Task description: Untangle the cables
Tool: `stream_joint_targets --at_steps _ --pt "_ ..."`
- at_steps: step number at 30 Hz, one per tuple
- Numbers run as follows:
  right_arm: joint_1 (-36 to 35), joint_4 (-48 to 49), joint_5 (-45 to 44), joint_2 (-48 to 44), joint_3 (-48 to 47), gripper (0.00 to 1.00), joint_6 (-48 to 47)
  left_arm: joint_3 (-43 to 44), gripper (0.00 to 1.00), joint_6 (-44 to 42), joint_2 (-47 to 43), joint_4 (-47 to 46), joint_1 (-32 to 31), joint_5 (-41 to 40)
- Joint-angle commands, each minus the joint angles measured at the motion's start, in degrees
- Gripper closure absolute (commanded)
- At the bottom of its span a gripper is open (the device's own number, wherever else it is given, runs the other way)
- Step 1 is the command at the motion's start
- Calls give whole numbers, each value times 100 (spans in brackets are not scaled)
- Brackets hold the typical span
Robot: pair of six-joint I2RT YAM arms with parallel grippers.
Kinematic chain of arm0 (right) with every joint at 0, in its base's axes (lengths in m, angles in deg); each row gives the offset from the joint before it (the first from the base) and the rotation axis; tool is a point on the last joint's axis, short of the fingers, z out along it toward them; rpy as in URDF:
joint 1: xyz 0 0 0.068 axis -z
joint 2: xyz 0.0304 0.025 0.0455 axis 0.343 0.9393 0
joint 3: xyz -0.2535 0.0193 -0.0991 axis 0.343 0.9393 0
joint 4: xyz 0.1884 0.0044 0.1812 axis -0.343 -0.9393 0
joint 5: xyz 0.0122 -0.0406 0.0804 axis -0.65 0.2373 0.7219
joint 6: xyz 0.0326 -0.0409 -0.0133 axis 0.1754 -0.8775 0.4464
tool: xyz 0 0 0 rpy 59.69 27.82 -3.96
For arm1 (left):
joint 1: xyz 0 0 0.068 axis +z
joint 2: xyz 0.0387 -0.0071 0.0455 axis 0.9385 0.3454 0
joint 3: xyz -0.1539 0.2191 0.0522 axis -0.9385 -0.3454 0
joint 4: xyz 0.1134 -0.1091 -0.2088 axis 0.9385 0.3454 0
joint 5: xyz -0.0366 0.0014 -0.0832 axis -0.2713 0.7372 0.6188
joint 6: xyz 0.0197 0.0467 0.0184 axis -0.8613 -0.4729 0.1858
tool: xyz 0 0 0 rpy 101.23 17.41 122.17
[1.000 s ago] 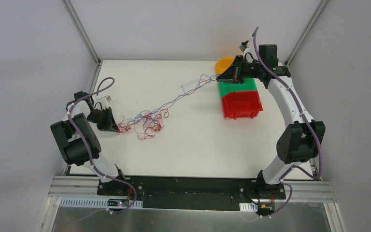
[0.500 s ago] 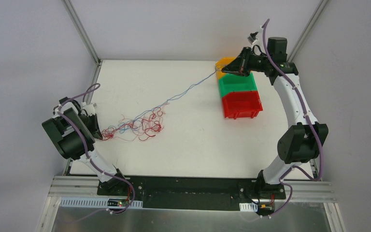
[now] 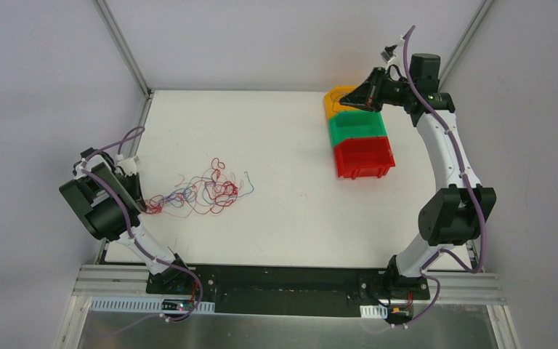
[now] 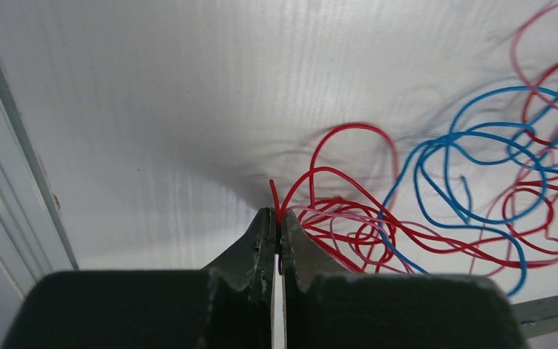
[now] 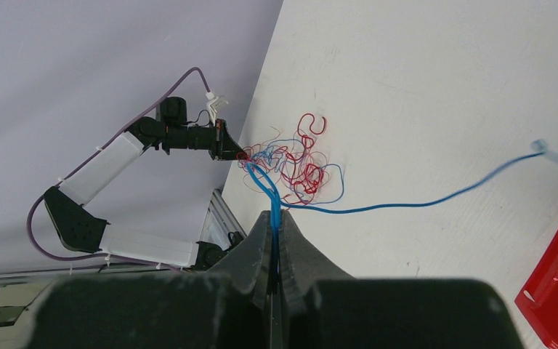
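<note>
Over on the left, the left gripper sits low at the left edge of the table, jaws pressed together on a red cable that springs out from between its tips. Just to its right lies the knot of cables, red curls with a few blue loops through them, heaped on the near-left part of the table.

Across to the far right: the right gripper is up over the yellow bin, the farthest of three in a row, with the green bin and the red bin nearer. Its jaws are pinched on a blue cable, which curls below the tips and trails off to one side. From overhead no strand shows between this gripper and the heap, so I'd call that blue cable free of the tangle.

So the step in hand looks like separating one cable while the left anchors the bundle. Where the right gripper takes the blue cable next, and which bin it might end up in, I can't tell. The wire is springy and hair-thin, so it may cling to the fingers.

No brand, label or writing is readable anywhere.
</note>
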Motion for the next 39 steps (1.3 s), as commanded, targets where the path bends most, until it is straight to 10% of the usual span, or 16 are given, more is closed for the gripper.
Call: stream_joint_targets --at_steps 1,11,24,34,37,39 --pt "-415 179 252 -157 -21 100 -8 75 97 -367 -725 394 -101 1355" --pt "-1597 -80 341 -57 -154 100 -377 1004 1 504 -2516 492 -1645 3812" --pt "-2297 432 657 208 -364 100 248 25 1 1930 -2627 -2607 -5511 3374" --pt "-2290 485 659 296 -499 100 341 -223 2 2686 -1516 -4364 -6050 2613" --pt "-2293 504 658 311 -500 100 361 -89 16 2860 -1307 -4518 -6059 2583" --pt "-2236 503 646 316 -510 100 387 -22 42 2906 -1267 -4441 -6055 2676"
